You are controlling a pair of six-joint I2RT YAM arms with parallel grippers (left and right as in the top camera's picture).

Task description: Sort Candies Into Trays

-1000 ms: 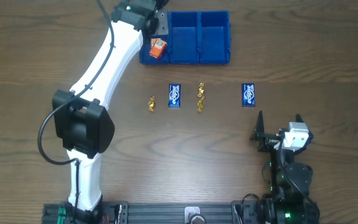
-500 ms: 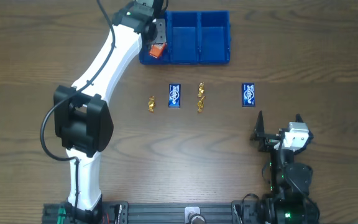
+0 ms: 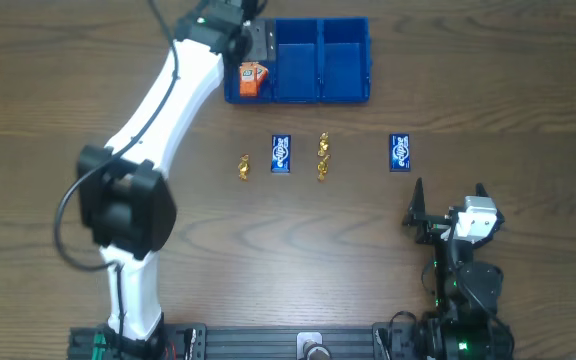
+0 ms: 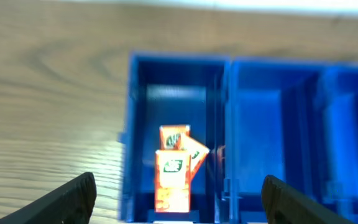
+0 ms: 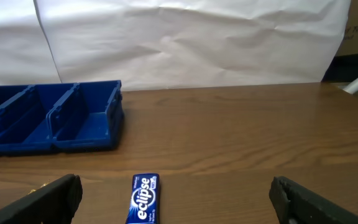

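Orange candy packs (image 3: 253,78) lie in the blue tray's (image 3: 318,97) left-end compartment, beneath the spread left gripper (image 4: 179,185). Blue gum packs (image 3: 281,153) on the table (image 3: 528,100) look light, stiff and slick; pinching across the long edges seems safest. The right gripper (image 3: 448,195) is spread too.

The tray (image 3: 298,99) is solid blue; the orange candies (image 3: 253,80) in its left compartment carry white marks. Nearer lie gold candies (image 3: 323,157) and dark blue packets (image 3: 281,153) with white print. The table (image 3: 528,100) is brown wood-grain.
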